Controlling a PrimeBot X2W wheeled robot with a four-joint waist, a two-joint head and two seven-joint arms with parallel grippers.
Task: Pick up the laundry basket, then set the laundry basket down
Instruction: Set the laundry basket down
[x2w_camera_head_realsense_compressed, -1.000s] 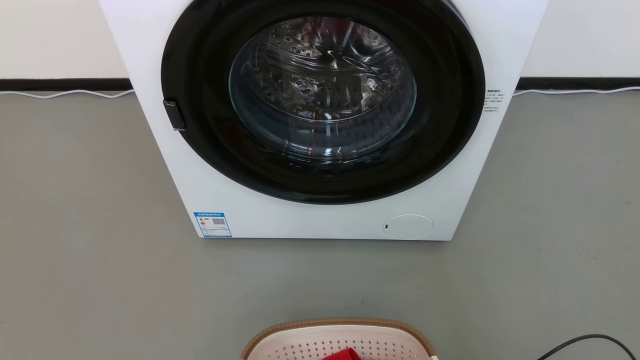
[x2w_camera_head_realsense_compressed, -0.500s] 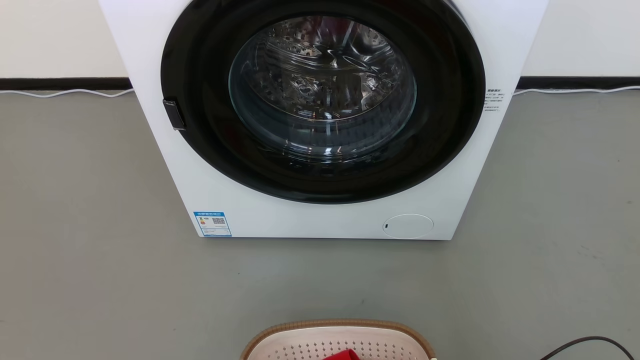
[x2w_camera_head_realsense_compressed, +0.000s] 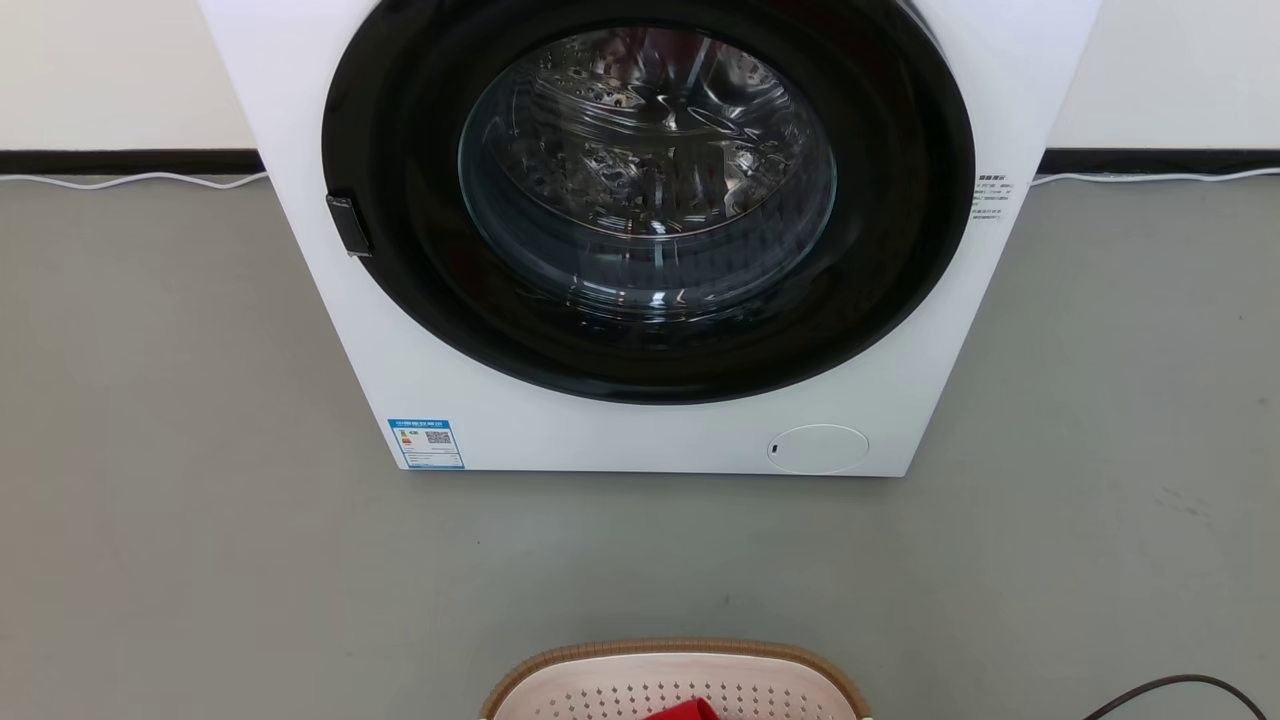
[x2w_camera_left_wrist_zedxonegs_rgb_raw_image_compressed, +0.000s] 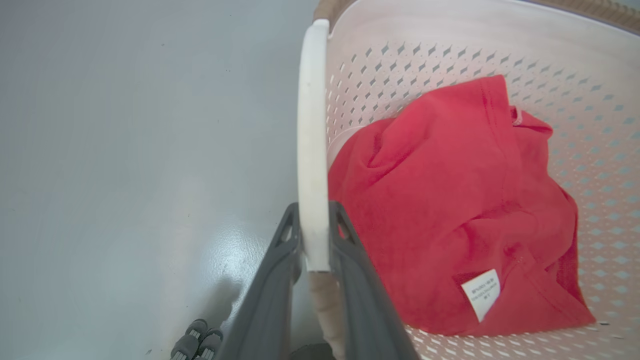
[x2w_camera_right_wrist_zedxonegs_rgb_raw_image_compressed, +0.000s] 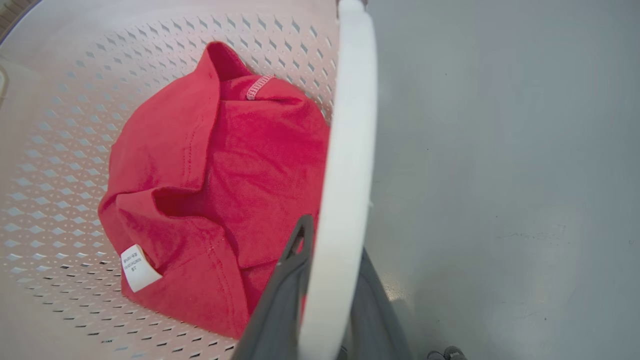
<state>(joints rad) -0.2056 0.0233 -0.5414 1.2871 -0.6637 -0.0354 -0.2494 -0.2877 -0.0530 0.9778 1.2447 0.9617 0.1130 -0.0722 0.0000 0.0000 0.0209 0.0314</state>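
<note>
Left gripper (x2w_camera_left_wrist_zedxonegs_rgb_raw_image_compressed: 315, 222) clamped on white left handle (x2w_camera_left_wrist_zedxonegs_rgb_raw_image_compressed: 312, 125). Laundry basket (x2w_camera_head_realsense_compressed: 680, 652) low centre in head view, before washing machine (x2w_camera_head_realsense_compressed: 640, 440); red garment (x2w_camera_left_wrist_zedxonegs_rgb_raw_image_compressed: 450, 200) inside. Right gripper (x2w_camera_right_wrist_zedxonegs_rgb_raw_image_compressed: 332, 240) clamped on right handle (x2w_camera_right_wrist_zedxonegs_rgb_raw_image_compressed: 350, 125), grey floor (x2w_camera_right_wrist_zedxonegs_rgb_raw_image_compressed: 500, 175) beyond

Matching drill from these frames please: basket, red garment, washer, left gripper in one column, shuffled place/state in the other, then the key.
Column A
1. cream-white perforated plastic laundry basket
2. crumpled red cloth garment
3. white front-loading washing machine
4. left gripper

Column B
a. shut on a white loop handle
b. lying inside the basket
c. at the bottom edge of the head view
d. standing on the grey floor, round dark door facing the robot

Pairs: 1-c, 2-b, 3-d, 4-a
</note>
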